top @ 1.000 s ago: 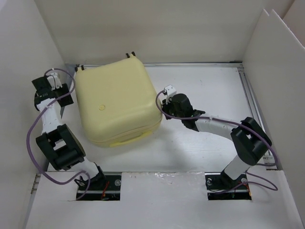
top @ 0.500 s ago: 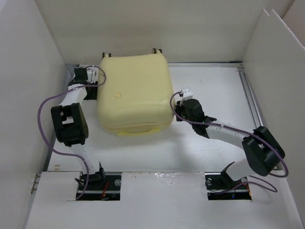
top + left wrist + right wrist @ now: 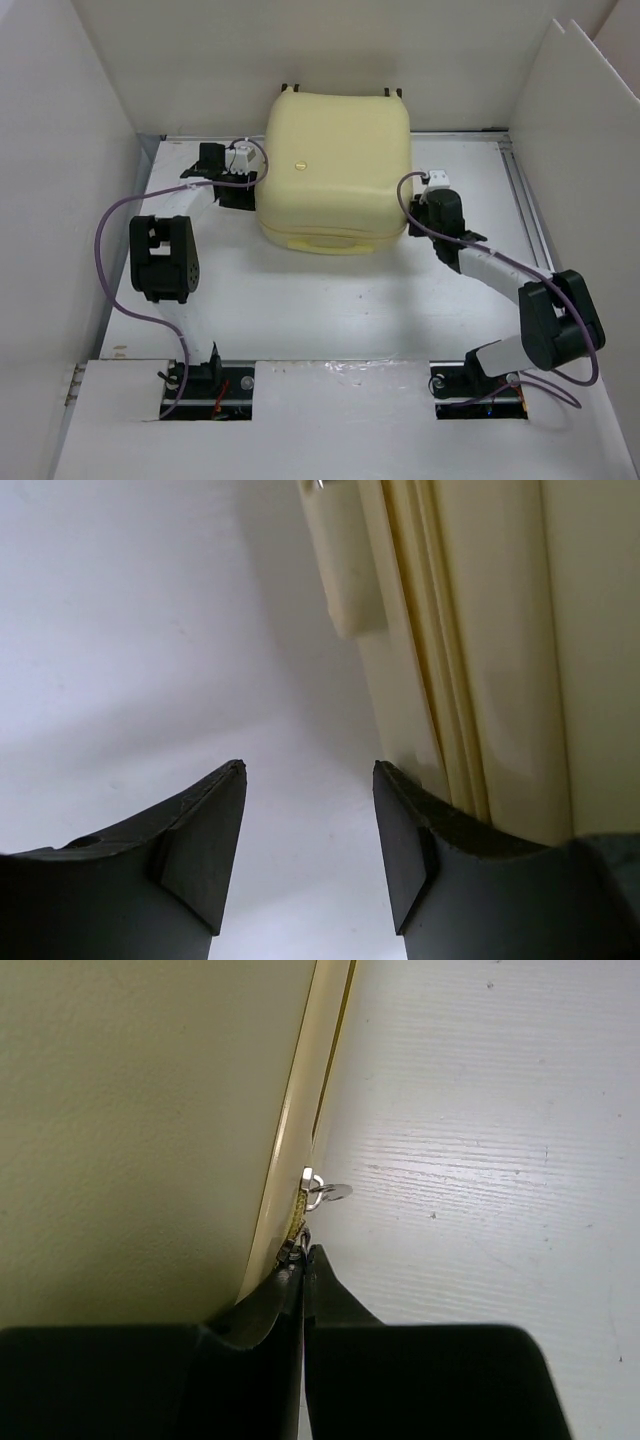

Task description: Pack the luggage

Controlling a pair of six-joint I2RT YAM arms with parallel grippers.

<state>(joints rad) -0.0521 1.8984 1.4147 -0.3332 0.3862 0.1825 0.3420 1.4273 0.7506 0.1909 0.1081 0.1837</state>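
The luggage [image 3: 335, 165] is a pale yellow hard-shell suitcase, closed, lying flat at the back middle of the table, with small dark wheels at its far edge. My left gripper [image 3: 248, 190] is open and empty beside its left side; in the left wrist view [image 3: 308, 780] the right finger rests against the shell [image 3: 500, 630]. My right gripper [image 3: 416, 214] is at the luggage's right side. In the right wrist view it [image 3: 303, 1252] is shut on a zipper pull [image 3: 298, 1243] at the seam of the shell [image 3: 150, 1110]. A second metal pull [image 3: 328, 1192] lies just beyond.
White walls enclose the table [image 3: 330, 300] on the left, back and right. A pale yellow tab [image 3: 345, 570] sticks out from the luggage's side ahead of my left fingers. Purple cables loop from both arms.
The luggage has slid right and toward the back wall, turning square to it. Both arms have moved with it, the left reaching across to its left side.
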